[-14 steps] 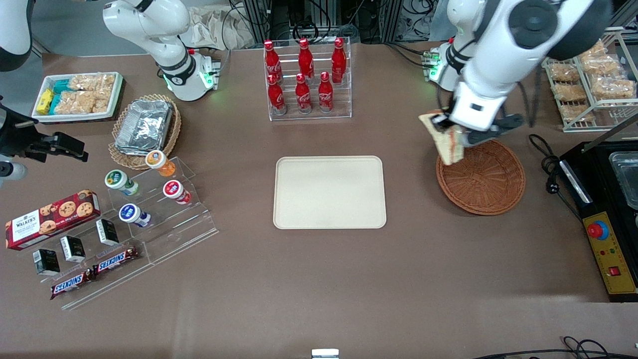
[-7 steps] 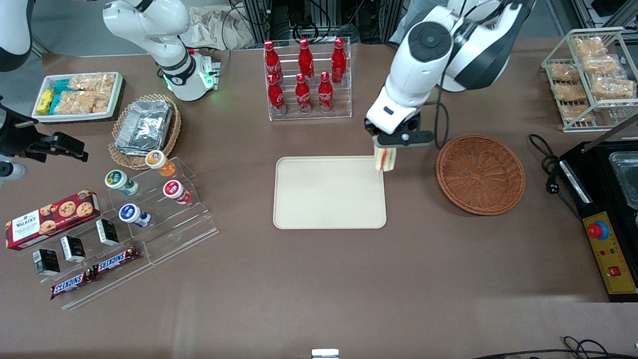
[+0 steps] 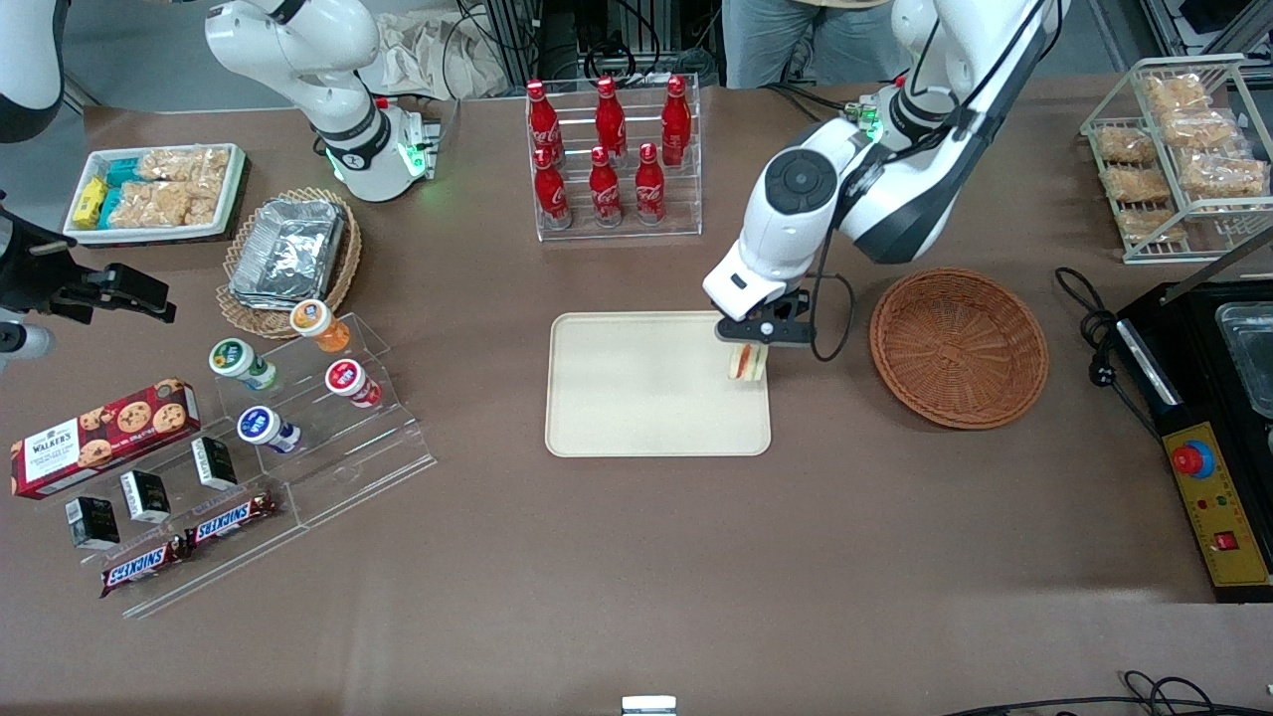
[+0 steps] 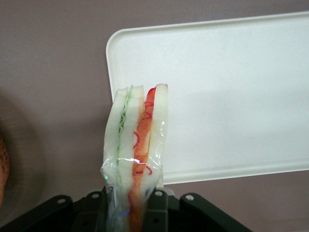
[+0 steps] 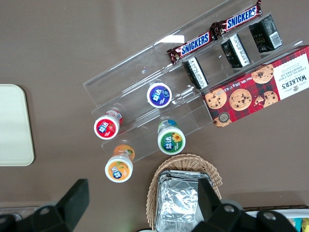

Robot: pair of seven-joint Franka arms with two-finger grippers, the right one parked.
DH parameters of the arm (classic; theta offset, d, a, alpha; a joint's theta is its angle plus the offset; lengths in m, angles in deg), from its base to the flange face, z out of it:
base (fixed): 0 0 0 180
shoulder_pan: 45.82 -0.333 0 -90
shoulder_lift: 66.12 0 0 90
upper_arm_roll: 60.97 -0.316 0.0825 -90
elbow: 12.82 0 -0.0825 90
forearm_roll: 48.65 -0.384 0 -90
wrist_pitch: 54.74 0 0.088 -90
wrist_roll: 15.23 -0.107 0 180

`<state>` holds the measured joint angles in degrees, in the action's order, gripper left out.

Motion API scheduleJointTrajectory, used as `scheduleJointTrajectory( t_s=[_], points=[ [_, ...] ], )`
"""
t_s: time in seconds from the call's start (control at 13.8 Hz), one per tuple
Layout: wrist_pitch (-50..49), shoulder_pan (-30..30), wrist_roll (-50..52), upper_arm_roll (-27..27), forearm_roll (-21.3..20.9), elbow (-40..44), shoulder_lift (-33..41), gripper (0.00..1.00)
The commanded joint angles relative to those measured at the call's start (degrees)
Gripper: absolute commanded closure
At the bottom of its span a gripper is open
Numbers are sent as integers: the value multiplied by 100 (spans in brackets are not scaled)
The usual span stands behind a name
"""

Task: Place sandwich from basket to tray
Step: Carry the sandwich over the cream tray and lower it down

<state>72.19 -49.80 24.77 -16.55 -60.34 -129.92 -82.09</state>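
Sandwich [image 3: 746,363] hangs edge-down, wrapped in clear film, over the tray [image 3: 636,398] near its edge toward the basket [image 3: 959,348], centre-right of frame. Gripper [image 3: 753,336] jaws clamped on sandwich's upper end; basket sits beside tray on surface.

cream tray [image 3: 636,398], reddish-brown woven basket [image 3: 959,348], white sandwich [image 4: 137,140] with red-orange filling

Gripper [image 3: 748,343] over the tray [image 3: 636,398], its fingers [image 4: 155,212] cut off by the wrist view's edge, along with the clamped end of the sandwich [image 4: 137,145]. From the front, fingers mostly masked by the wrist housing above them. Basket [image 4: 2,166] beside the fingers reduced to a brown sliver at the frame border. Tray's longer end beyond the fingers cropped too.
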Motion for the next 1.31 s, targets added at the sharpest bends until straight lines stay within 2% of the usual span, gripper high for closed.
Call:
scheduleJointTrajectory(
  t_s=[0.0,0.36,0.51,0.73,0.8,0.87,0.94,1.23],
  points=[
    [174,65,314,23,-744,143,-615,100],
    [386,170,1140,5,-1932,161,-1407,100],
    [473,170,1343,-12,-2196,222,-1679,100],
    [553,170,1502,-21,-2346,231,-1812,100],
    [553,170,1493,-21,-2382,249,-1856,82],
    [553,179,1502,-21,-2469,284,-1909,16],
    [544,231,1572,-21,-2496,310,-1944,0],
    [150,214,1616,22,-2356,644,-1883,0]
  ],
)
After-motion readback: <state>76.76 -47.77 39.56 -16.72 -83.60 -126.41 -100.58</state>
